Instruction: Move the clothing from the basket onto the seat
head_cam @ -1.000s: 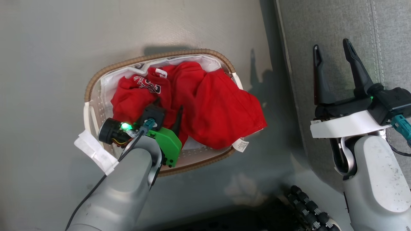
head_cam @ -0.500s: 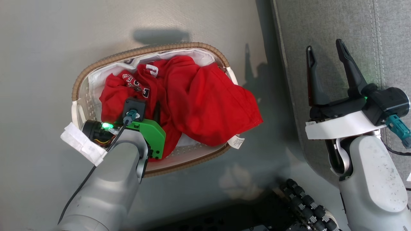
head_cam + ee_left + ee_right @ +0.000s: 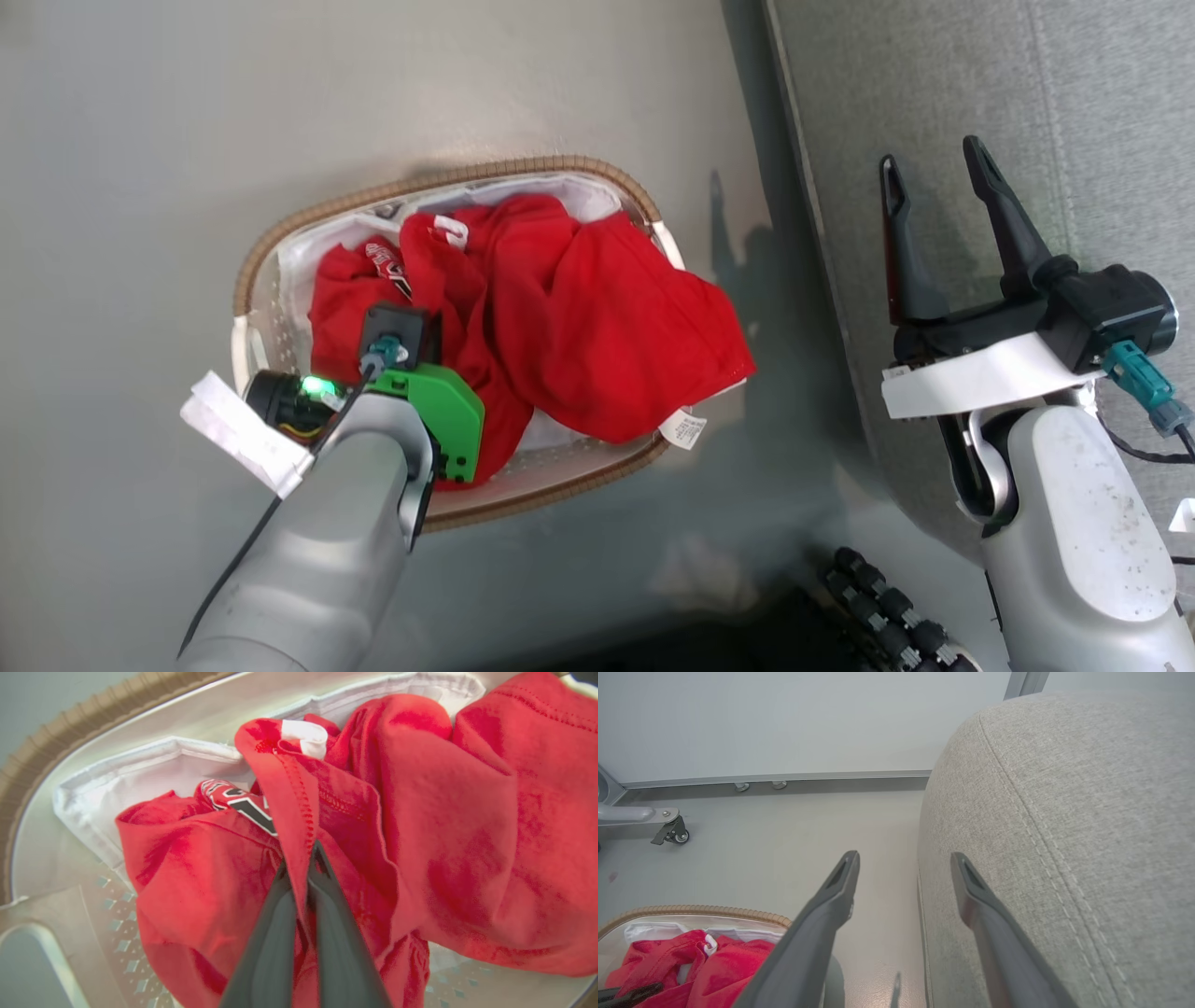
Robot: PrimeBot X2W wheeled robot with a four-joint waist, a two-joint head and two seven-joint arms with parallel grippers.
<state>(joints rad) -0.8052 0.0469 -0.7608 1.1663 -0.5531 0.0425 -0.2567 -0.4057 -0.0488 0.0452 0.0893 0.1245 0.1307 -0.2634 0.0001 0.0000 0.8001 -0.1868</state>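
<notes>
Since a second ago the left gripper (image 3: pixel 300 858) has gone from spread to closed, its dark fingers now pinching a raised, stitched fold of the clothing (image 3: pixel 597 336). Beside the seat (image 3: pixel 943 84), with a strip of floor (image 3: pixel 140 112) between, stands the basket (image 3: pixel 308 217); the red heap lies inside it, one part draped over the rim nearest the seat, and whether the pinch takes one garment or both is hard to tell. Over the seat's edge hangs the right gripper (image 3: pixel 929 154), fingers wide apart and empty.
</notes>
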